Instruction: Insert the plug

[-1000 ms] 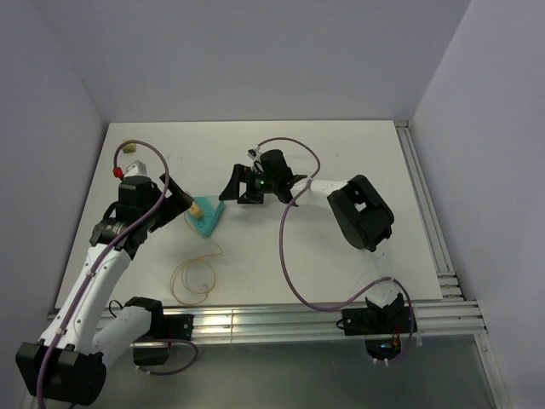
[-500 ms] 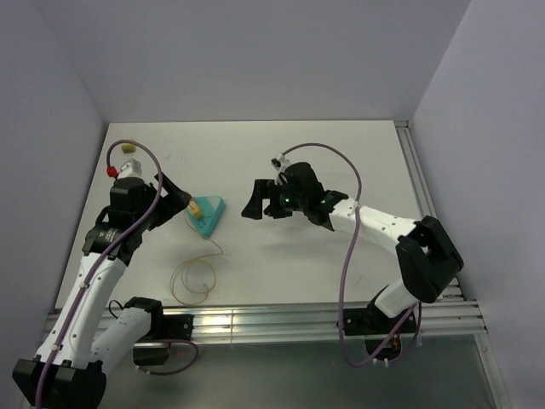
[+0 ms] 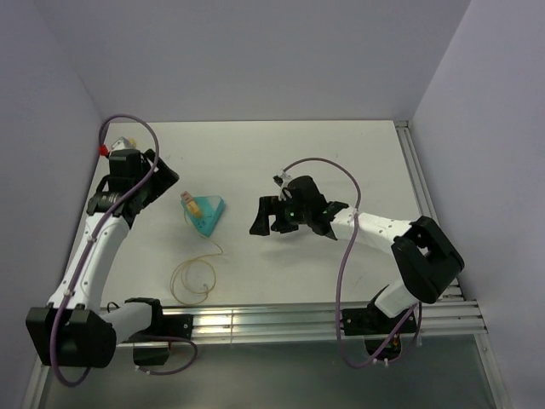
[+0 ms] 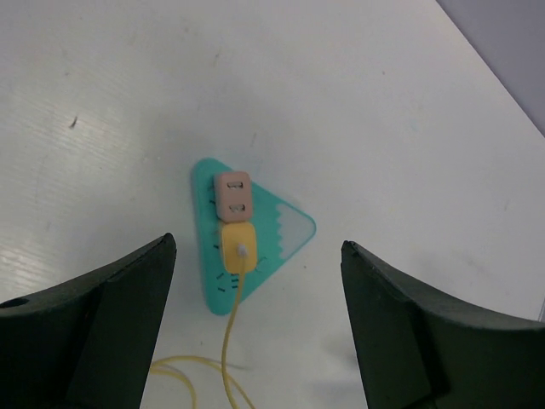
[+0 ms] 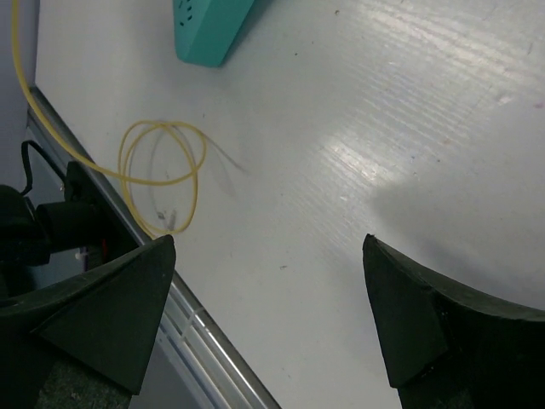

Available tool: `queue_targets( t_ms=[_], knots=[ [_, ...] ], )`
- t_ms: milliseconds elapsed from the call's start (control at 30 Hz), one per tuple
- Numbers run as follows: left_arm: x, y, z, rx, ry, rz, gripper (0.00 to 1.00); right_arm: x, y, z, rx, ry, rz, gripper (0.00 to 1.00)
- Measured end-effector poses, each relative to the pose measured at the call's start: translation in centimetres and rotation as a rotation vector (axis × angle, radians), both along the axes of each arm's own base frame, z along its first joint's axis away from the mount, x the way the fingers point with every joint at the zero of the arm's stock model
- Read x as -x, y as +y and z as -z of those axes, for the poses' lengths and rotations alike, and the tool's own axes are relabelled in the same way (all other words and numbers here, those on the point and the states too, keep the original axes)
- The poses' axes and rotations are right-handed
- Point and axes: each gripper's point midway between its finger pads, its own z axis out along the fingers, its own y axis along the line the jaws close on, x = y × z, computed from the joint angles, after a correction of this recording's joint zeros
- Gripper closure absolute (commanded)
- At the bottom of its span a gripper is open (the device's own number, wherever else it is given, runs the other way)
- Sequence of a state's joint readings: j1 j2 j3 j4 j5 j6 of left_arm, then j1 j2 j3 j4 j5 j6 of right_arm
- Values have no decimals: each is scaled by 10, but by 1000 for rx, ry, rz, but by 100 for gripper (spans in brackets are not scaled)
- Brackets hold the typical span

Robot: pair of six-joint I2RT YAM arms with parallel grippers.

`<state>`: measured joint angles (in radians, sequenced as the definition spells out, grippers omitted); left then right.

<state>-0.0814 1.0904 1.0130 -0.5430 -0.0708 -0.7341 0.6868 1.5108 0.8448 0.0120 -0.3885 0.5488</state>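
The yellow plug (image 4: 236,247) sits on the teal wedge-shaped block (image 4: 281,232), right against a pinkish two-slot socket piece (image 4: 232,193). Its thin pale-yellow cable (image 4: 228,341) runs down to a loop (image 3: 193,281) near the table's front. The plug and block also show in the top view (image 3: 196,207) (image 3: 209,215). My left gripper (image 3: 162,181) is open and empty, up and to the left of the block. My right gripper (image 3: 262,216) is open and empty, to the right of the block. The right wrist view shows the block's corner (image 5: 213,30) and the cable loop (image 5: 162,175).
A small yellowish object (image 3: 126,142) lies at the table's far left corner, partly behind the left arm. Metal rails run along the front edge (image 3: 255,319) and the right edge (image 3: 426,213). Purple hoses loop over both arms.
My left gripper has pulled back up and left, away from the block. My right arm has swung out, and its gripper has drawn back to the right and lower.
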Motion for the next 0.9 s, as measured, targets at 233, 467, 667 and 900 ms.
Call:
queue_targets(
  t_ms=[233, 467, 667, 900],
  knots=[
    [-40, 52, 40, 14, 123, -167, 16, 17, 1, 11, -38, 37, -55, 4],
    [-80, 117, 82, 81, 216, -370, 16, 21, 7, 5, -77, 35, -90, 3],
    [-151, 161, 82, -39, 173, -409, 13, 25, 11, 1, -109, 36, -116, 3],
    [-218, 201, 85, -319, 71, -260, 13, 29, 11, 2, -116, 50, -131, 3]
  ],
)
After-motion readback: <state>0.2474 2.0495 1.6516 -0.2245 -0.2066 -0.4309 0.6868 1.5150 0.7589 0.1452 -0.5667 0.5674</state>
